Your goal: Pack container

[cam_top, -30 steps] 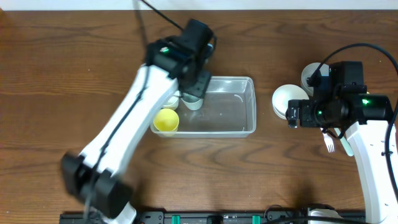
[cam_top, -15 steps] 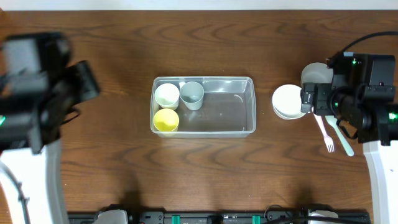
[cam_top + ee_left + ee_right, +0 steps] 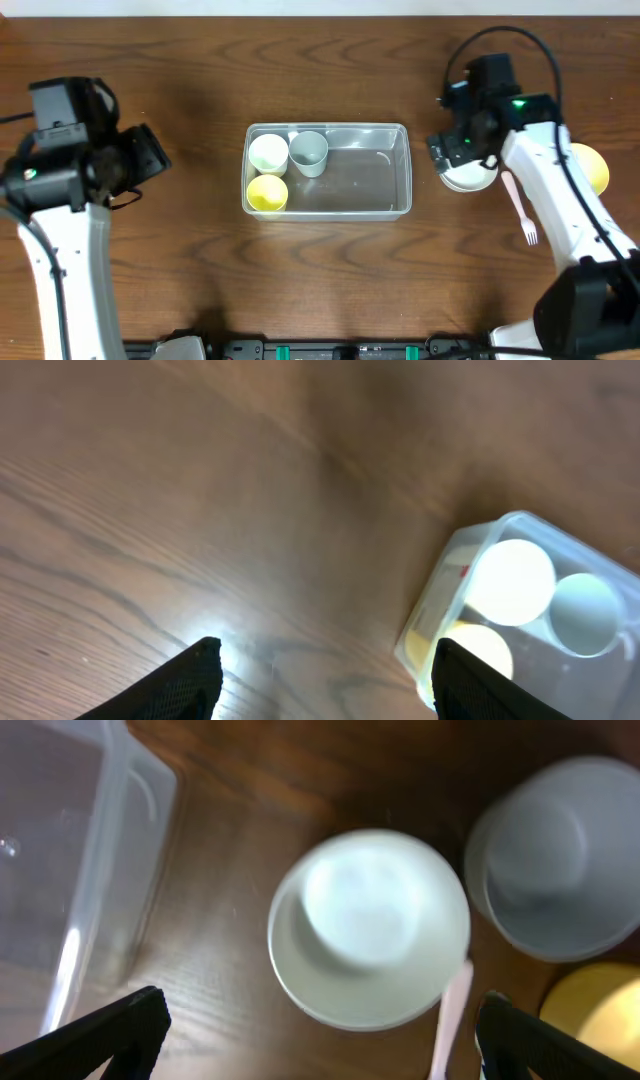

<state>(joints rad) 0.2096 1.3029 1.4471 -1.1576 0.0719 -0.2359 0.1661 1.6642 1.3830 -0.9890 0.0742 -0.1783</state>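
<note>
Two claws gaped wide, gripping nothing: right gripper (image 3: 325, 1035) over a white bowl (image 3: 370, 940), container (image 3: 110, 850) rim leftward; left gripper (image 3: 330, 680) above open table (image 3: 200, 510).

The clear, round-cornered rectangular container (image 3: 375, 190) is set upright, open-topped; a white bowl (image 3: 268, 153), pale cup (image 3: 309, 152) and yellow bowl (image 3: 267, 193) are held in its left end.

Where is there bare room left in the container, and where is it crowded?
The container is bare from the grey cup to its right wall. Its left end is crowded: a white bowl, a yellow bowl and the cup sit close together. The table on the robot's side of the container is bare; to its right, loose dishes and a pink fork crowd.
</note>
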